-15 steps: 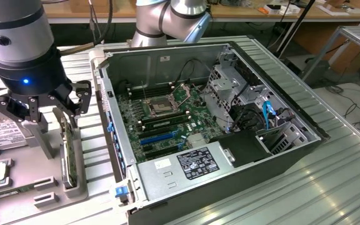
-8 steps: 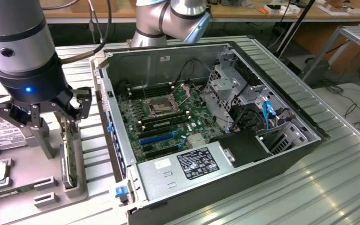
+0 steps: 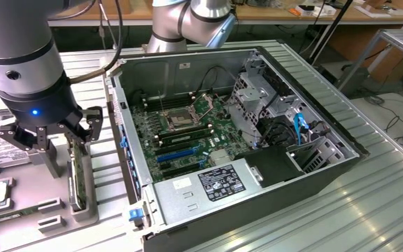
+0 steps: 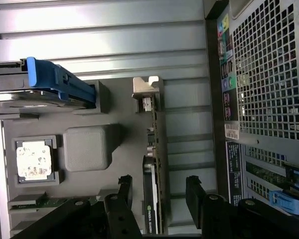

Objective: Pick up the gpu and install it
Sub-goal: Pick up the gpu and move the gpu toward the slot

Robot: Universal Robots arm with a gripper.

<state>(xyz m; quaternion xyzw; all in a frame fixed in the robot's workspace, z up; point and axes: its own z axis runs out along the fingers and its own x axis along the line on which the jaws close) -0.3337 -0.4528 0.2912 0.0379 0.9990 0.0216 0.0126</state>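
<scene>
The gpu [image 3: 78, 181] stands on edge in a slot of the grey parts holder [image 3: 93, 210], at the exterior view's left of the open computer case [image 3: 314, 157]. In the wrist view the gpu [image 4: 153, 199] is seen edge-on, a thin dark board whose silver bracket [image 4: 145, 92] is at the far end. My gripper [image 3: 65, 139] hangs just above the card. It is open, and its black fingers [image 4: 124, 191] stand one on each side of the board without touching it; the gripper [image 4: 159, 191] holds nothing.
On the holder lie a hard drive with a blue caddy [image 4: 45, 87], a processor [image 4: 34, 160] and a memory stick [image 4: 45, 203]. Inside the case are the motherboard with blue expansion slots [image 3: 180, 155], the power supply [image 3: 212, 184] and drive cages [image 3: 257, 100].
</scene>
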